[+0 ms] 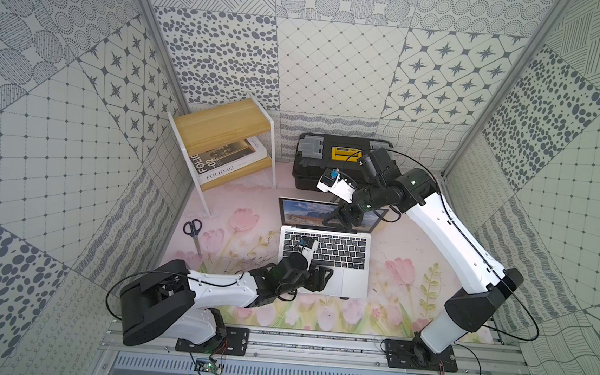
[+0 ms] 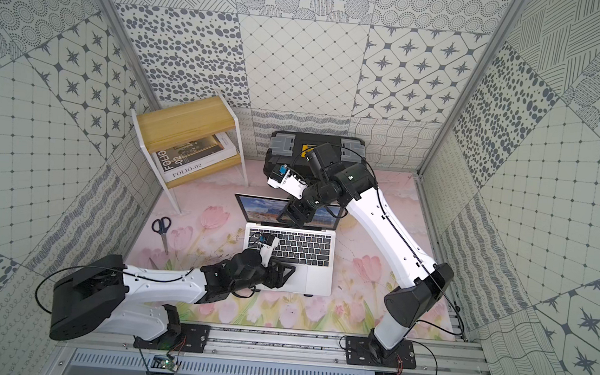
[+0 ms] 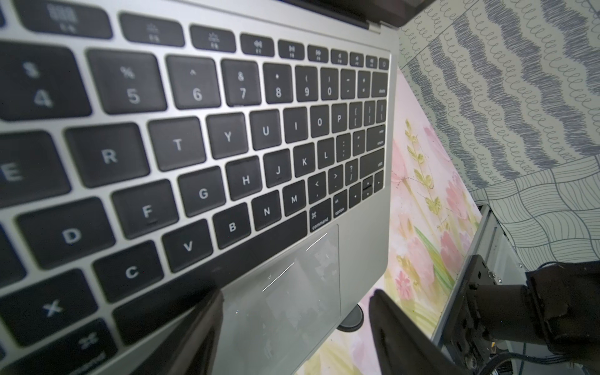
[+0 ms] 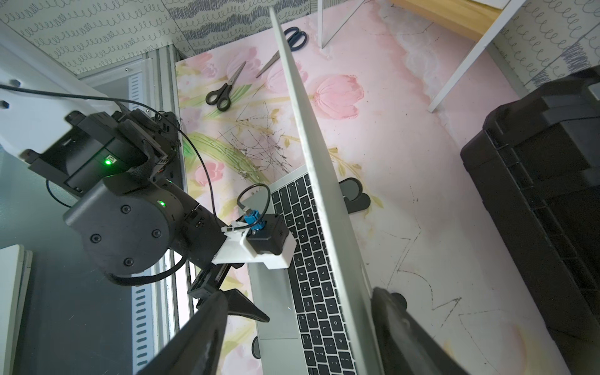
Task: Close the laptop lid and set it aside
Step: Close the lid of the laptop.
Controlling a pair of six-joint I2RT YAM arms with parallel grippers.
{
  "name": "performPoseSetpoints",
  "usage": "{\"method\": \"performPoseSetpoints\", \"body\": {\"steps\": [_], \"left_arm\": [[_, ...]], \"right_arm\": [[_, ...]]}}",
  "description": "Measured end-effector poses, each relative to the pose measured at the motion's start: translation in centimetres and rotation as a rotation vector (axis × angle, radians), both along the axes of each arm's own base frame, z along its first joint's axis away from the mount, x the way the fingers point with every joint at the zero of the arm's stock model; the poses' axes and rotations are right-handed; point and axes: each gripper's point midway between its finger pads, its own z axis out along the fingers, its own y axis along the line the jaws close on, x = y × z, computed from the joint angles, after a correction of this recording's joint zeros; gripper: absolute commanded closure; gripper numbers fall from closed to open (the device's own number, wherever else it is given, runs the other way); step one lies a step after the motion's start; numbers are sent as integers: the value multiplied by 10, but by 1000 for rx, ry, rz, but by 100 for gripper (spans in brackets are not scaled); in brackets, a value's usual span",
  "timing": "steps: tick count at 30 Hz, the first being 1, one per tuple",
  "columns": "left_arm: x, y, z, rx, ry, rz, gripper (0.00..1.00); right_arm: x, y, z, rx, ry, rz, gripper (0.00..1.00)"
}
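Observation:
The silver laptop (image 1: 353,284) (image 2: 316,281) sits open in the middle of the mat, black keys facing up. Its lid (image 1: 304,212) (image 2: 260,207) stands raised with the screen lit. My right gripper (image 1: 343,221) (image 2: 298,215) (image 4: 298,292) is open and straddles the top edge of the laptop lid (image 4: 311,146), one finger on the screen side and one close behind the metal back. My left gripper (image 1: 322,278) (image 2: 282,273) (image 3: 297,292) is open low over the laptop (image 3: 367,227), at the trackpad near the front edge, holding nothing.
A black-and-yellow toolbox (image 1: 340,162) (image 2: 312,149) stands just behind the laptop. A wooden shelf (image 1: 222,127) with a book on its lower board is at the back left. Black-handled scissors (image 1: 192,229) lie left of the laptop. Patterned walls close in three sides.

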Motion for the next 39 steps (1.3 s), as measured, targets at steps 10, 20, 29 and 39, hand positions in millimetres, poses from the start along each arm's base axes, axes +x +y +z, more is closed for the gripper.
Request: {"method": "performPoseSetpoints", "body": {"steps": [10, 20, 29, 39], "left_arm": [[0, 0, 1, -21, 5, 12, 25], [-1, 5, 1, -34, 21, 35, 25], [-6, 52, 1, 12, 67, 176, 21], [0, 133, 32, -44, 82, 416, 19]], "right_arm": [[-17, 1, -5, -25, 20, -6, 25], [-29, -1, -10, -35, 22, -24, 32], [-24, -1, -10, -38, 5, -44, 33], [-23, -2, -12, -42, 1, -48, 33]]}}
